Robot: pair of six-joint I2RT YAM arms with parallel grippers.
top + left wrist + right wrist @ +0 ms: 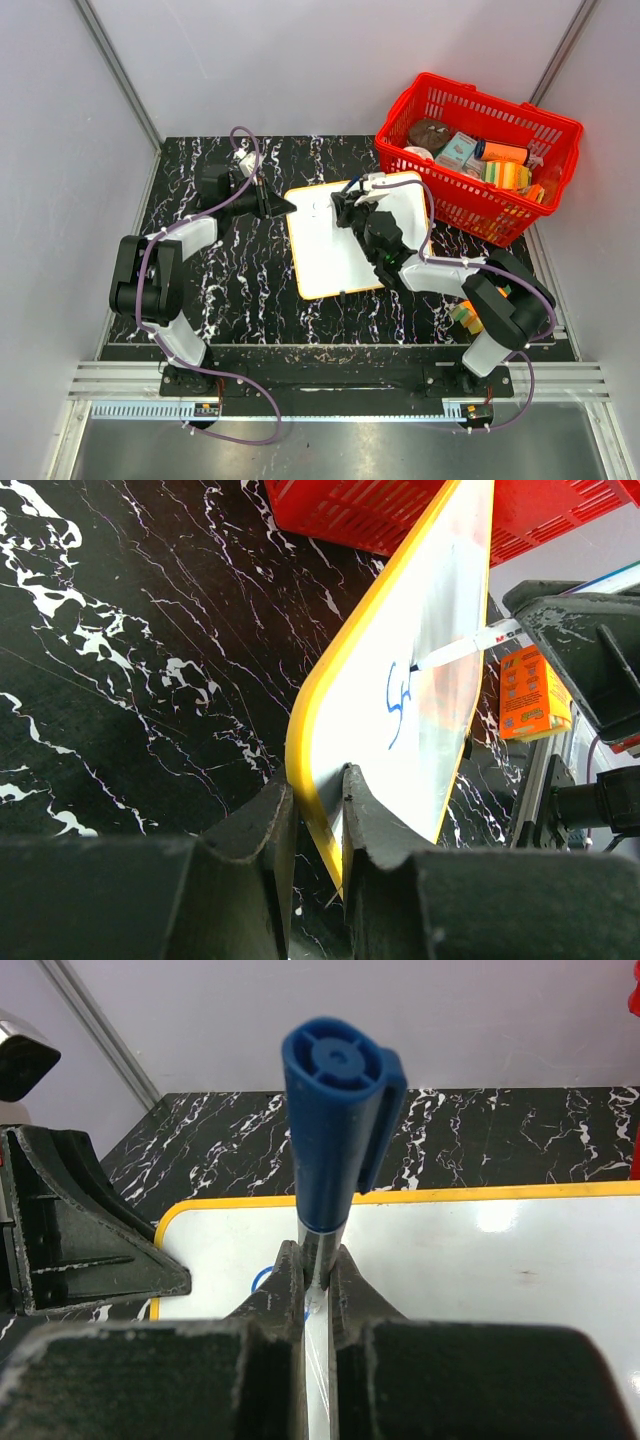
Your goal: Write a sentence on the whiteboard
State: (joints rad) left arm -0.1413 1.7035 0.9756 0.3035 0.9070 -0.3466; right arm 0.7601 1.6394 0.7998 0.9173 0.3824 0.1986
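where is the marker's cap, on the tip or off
Off: the marker touches its bare nib to the whiteboard beside blue strokes; the blue cap sits on its back end.

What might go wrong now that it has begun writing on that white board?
Two things, perhaps. The left end effector pinches the whiteboard only at one spot on its yellow edge, so writing pressure might swing or slide it and bend the blue strokes. The right end effector holds the marker by its slim barrel in a narrow grip; it might tilt or slip, and the tip could lift or skid.
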